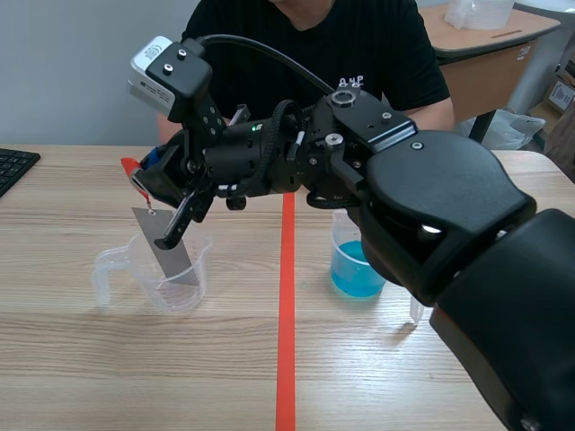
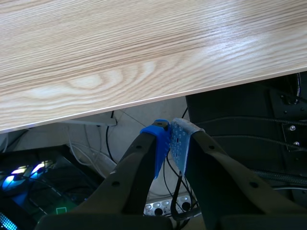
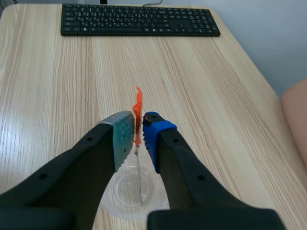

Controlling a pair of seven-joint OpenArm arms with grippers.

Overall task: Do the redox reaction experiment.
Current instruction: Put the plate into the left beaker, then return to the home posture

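Note:
My right arm comes in from the right and reaches past the middle. Its gripper [image 1: 151, 184] is shut on an orange clip [image 1: 132, 167] from which a grey metal strip [image 1: 167, 249] hangs. The strip's lower end dips into an empty clear beaker [image 1: 171, 278] on the table's left half. In the right wrist view the clip [image 3: 138, 106] sits between the pads, with the strip [image 3: 140, 184] edge-on over the beaker [image 3: 125, 199]. A beaker of blue liquid [image 1: 358, 269] stands right of the tape line. My left gripper [image 2: 171, 142] is shut on nothing, off the table's edge [image 2: 144, 98].
A person in a black shirt [image 1: 314, 45] sits across the table. A black keyboard [image 3: 139, 20] lies beyond the empty beaker; its corner [image 1: 13, 169] shows at the scene's left edge. Cables and equipment lie under the table in the left wrist view.

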